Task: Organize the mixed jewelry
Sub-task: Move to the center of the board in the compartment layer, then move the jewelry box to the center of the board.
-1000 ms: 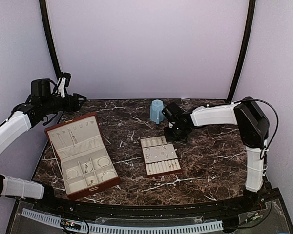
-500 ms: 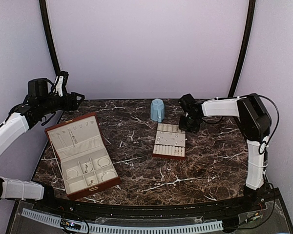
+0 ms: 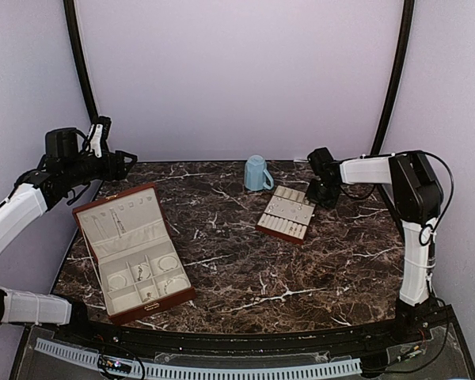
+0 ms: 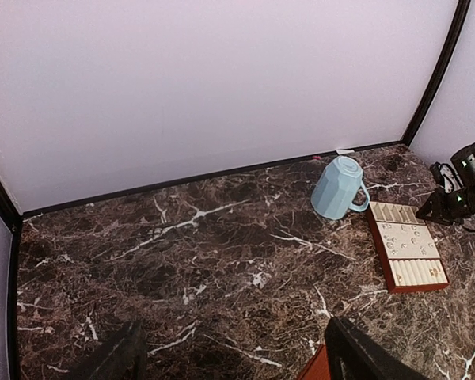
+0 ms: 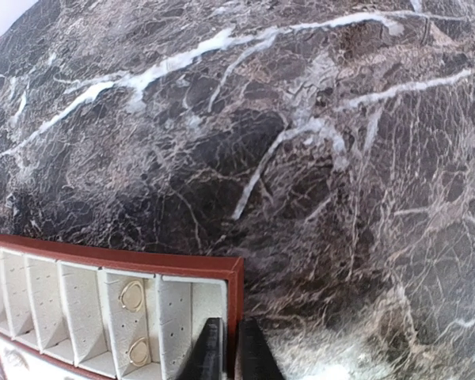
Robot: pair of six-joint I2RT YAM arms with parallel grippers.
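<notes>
The cream slotted tray [image 3: 286, 214] with a reddish-brown rim lies tilted at the back right of the table. My right gripper [image 3: 317, 199] is letting go of its far right corner. In the right wrist view the fingers [image 5: 231, 348] are parting around the rim [image 5: 234, 285], and two thin rings [image 5: 131, 295] sit in a slot. Small silver pieces [image 4: 404, 237] lie on the tray in the left wrist view. The open reddish-brown box [image 3: 134, 249] at the front left holds a bracelet hoop [image 3: 168, 263] and other small pieces. My left gripper [image 3: 119, 162] is open and empty, raised above the box's far side.
A light blue mug [image 3: 256, 172] stands at the back centre, just left of the tray; it also shows in the left wrist view [image 4: 338, 188]. Dark marble table [image 3: 237, 269] with white walls behind and at the sides.
My right gripper has dragged the tray from the table's middle to the back right, turning it as it went. The left arm has barely moved.
</notes>
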